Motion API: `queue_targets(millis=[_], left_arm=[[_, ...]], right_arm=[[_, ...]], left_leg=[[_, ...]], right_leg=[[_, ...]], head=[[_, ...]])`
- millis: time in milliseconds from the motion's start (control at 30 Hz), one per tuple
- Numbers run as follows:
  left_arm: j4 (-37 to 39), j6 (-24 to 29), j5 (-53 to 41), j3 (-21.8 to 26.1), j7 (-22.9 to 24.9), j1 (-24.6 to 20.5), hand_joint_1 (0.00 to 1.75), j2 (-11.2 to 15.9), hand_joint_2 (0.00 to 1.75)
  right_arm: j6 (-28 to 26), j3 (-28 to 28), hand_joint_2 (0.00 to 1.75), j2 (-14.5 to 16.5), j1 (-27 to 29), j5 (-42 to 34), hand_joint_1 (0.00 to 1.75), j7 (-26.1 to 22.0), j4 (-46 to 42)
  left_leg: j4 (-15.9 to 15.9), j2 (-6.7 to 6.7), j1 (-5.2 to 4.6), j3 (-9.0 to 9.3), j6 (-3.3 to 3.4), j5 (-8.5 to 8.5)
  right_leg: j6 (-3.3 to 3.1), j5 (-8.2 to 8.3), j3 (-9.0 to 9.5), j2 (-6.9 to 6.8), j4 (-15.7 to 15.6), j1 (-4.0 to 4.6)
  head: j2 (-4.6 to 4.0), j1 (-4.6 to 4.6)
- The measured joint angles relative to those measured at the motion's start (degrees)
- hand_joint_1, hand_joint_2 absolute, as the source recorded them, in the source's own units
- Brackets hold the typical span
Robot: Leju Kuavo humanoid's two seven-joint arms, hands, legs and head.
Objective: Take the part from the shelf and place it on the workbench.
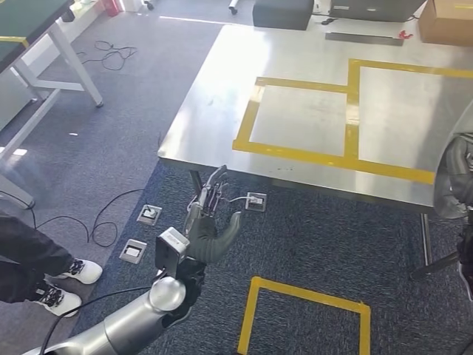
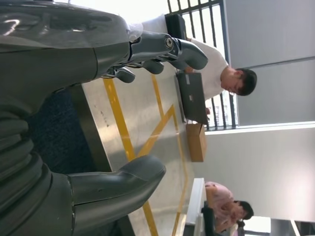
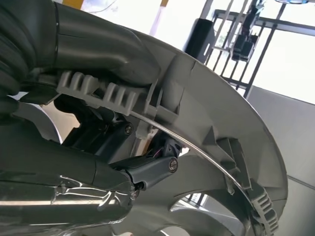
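Observation:
The part is a round grey plastic cover with ribs and clips. My right hand grips it by the rim, thumb on one face and dark fingers behind. In the head view the part hangs at the far right, over the near right corner of the steel workbench, which carries yellow tape rectangles. My left hand is held out low in front of the bench's near edge, fingers spread and holding nothing. The left wrist view shows the same left hand with thumb and fingers apart.
A person's legs and sneakers stand at the left. Floor sockets and cables lie on the carpet, and a yellow tape square marks the floor. A cardboard box sits at the bench's far end. Two people are beyond the bench.

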Motion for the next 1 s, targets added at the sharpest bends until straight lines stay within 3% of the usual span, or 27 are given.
queue_targets(millis=[67, 167, 200, 233, 267, 367, 433, 500, 567, 600, 700, 733, 767, 800, 867, 900, 933, 1000], left_arm=[[0.1, -0.3, 0.0, 0.0, -0.1, -0.2, 0.00, -0.2, 1.75], [0.3, -0.6, 0.0, 0.0, -0.2, -0.6, 0.00, -0.6, 1.75], [0.4, -0.6, 0.0, 0.0, -0.2, -0.5, 0.00, -0.7, 1.75], [0.6, -0.6, 0.1, 0.0, -0.2, -0.5, 0.00, -0.7, 1.75], [0.7, -0.6, 0.1, 0.0, -0.2, -0.4, 0.00, -0.7, 1.75], [1.0, -0.8, 0.1, 0.0, -0.2, -0.5, 0.00, -0.8, 1.75], [1.1, -0.9, 0.2, 0.0, -0.2, -0.7, 0.00, -0.9, 1.75], [1.2, -0.9, 0.2, -0.1, -0.3, -0.9, 0.00, -0.9, 1.75], [1.2, -0.9, 0.3, -0.1, -0.3, -1.2, 0.00, -1.0, 1.75], [1.3, -0.9, 0.3, -0.2, -0.3, -1.3, 0.00, -1.0, 1.75], [1.6, -0.9, 0.4, -0.2, -0.4, -1.5, 0.00, -1.0, 1.75], [1.7, -0.9, 0.4, -0.2, -0.4, -1.4, 0.00, -1.0, 1.75], [1.8, -1.0, 0.4, -0.2, -0.4, -1.4, 0.00, -1.1, 1.75], [1.9, -1.0, 0.4, -0.2, -0.4, -1.5, 0.00, -1.1, 1.75], [2.0, -1.1, 0.5, -0.2, -0.4, -1.6, 0.00, -1.1, 1.75], [2.0, -1.1, 0.5, -0.2, -0.4, -1.7, 0.00, -1.1, 1.75], [2.0, -1.2, 0.6, -0.2, -0.5, -1.8, 0.00, -1.2, 1.75], [2.0, -1.2, 0.7, -0.3, -0.6, -2.0, 0.00, -1.2, 1.75]], right_arm=[[0.2, 0.2, 1.75, 0.0, -0.8, 0.2, 1.75, 0.1, 0.9], [0.6, 0.6, 1.75, 0.0, -2.0, 0.6, 1.75, 0.1, 2.7], [0.6, 0.7, 1.75, 0.0, -2.1, 0.7, 1.75, 0.1, 3.2], [0.6, 0.8, 1.75, 0.0, -2.2, 0.8, 1.75, 0.1, 3.7], [0.7, 0.8, 1.75, 0.0, -2.3, 0.8, 1.75, 0.1, 4.2], [0.8, 1.2, 1.75, 0.1, -2.5, 0.9, 1.75, 0.3, 5.5], [0.9, 1.5, 1.75, 0.2, -2.7, 1.1, 1.75, 0.3, 6.5], [1.0, 1.7, 1.75, 0.3, -3.4, 1.3, 1.75, 0.3, 7.4], [1.2, 1.7, 1.75, 0.6, -4.8, 1.3, 1.75, 0.1, 8.6], [1.2, 1.7, 1.75, 0.9, -5.4, 1.2, 1.75, -0.1, 9.3], [1.3, 1.9, 1.75, 1.4, -6.2, 1.3, 1.75, -0.7, 11.5], [1.4, 2.0, 1.75, 1.5, -6.2, 1.3, 1.75, -0.8, 12.1], [1.5, 2.0, 1.75, 1.6, -6.2, 1.3, 1.75, -0.8, 12.7], [1.6, 2.0, 1.75, 1.8, -6.2, 1.3, 1.75, -0.8, 13.3], [1.8, 2.1, 1.75, 2.3, -6.4, 1.5, 1.75, -0.8, 14.5], [1.9, 2.2, 1.75, 2.6, -6.5, 1.6, 1.75, -0.8, 15.2], [1.9, 2.3, 1.75, 2.8, -6.7, 1.7, 1.75, -0.8, 15.7], [2.0, 2.5, 1.75, 3.2, -7.3, 2.0, 1.75, -0.8, 17.0]], left_leg=[[-0.9, -0.02, 0.35, 1.55, 0.13, -0.28], [-1.2, -0.11, 0.63, 2.93, 0.11, -1.10], [-1.2, -0.17, 0.69, 3.39, -0.01, -1.55], [-1.1, -0.25, 0.77, 3.97, -0.19, -2.08], [-1.0, -0.34, 0.89, 4.66, -0.44, -2.69], [0.0, -0.56, 1.24, 6.34, -1.44, -4.73], [1.0, -0.70, 1.27, 6.05, -2.09, -5.64], [1.7, -0.78, 1.27, 5.42, -2.73, -6.29], [4.7, -0.60, 1.43, 3.64, -3.45, -6.52], [7.8, -0.42, 1.63, 1.55, -3.82, -6.67], [19.0, 0.19, 2.00, -7.42, -4.63, -8.94], [20.2, 0.31, 1.96, -9.42, -4.52, -9.33], [19.3, 0.36, 1.80, -10.28, -4.11, -8.62], [16.2, 0.36, 1.49, -9.90, -3.37, -6.60], [6.9, 0.09, 0.22, -7.03, -1.14, -0.42], [3.0, -0.15, -0.41, -5.51, -0.25, 1.83], [0.6, -0.35, -0.92, -4.33, 0.38, 3.20], [-0.8, -0.48, -1.05, -3.01, 0.57, 3.53]], right_leg=[[0.20, -1.10, -0.75, -0.15, 2.5, 0.18], [0.64, -4.62, -7.19, -0.19, 13.8, 0.24], [0.86, -5.49, -9.23, -0.20, 16.3, 0.17], [1.11, -5.51, -10.43, -0.22, 17.0, 0.02], [1.41, -4.24, -10.69, -0.25, 15.5, -0.24], [2.89, 3.77, -8.63, -0.38, 4.6, -1.42], [2.28, 5.62, -7.61, -0.32, 1.3, -1.49], [0.79, 5.03, -7.28, -0.21, 1.6, -1.15], [0.15, 4.64, -7.10, 0.00, 1.8, -1.13], [-0.05, 4.43, -6.80, 0.11, 1.8, -1.20], [-0.48, 3.35, -5.75, 0.18, 1.7, -0.92], [-0.57, 2.90, -5.25, 0.19, 1.7, -0.80], [-0.63, 2.44, -4.69, 0.21, 1.6, -0.66], [-0.67, 2.00, -4.11, 0.25, 1.6, -0.53], [-0.68, 1.19, -3.00, 0.45, 1.3, -0.41], [-0.58, 0.83, -2.47, 0.58, 1.0, -0.40], [-0.44, 0.56, -1.95, 0.68, 0.6, -0.41], [0.00, 0.15, -0.95, 0.81, -0.3, -0.25]], head=[[0.00, 0.21], [0.00, 0.68], [0.00, 0.71], [0.00, 0.74], [0.00, 0.77], [0.00, 1.01], [0.00, 1.16], [0.00, 0.95], [0.00, 0.47], [0.00, 0.20], [0.00, -0.38], [0.00, -0.47], [0.00, -0.57], [0.00, -0.66], [0.00, -0.80], [0.00, -0.79], [0.00, -0.81], [0.00, -0.89]])
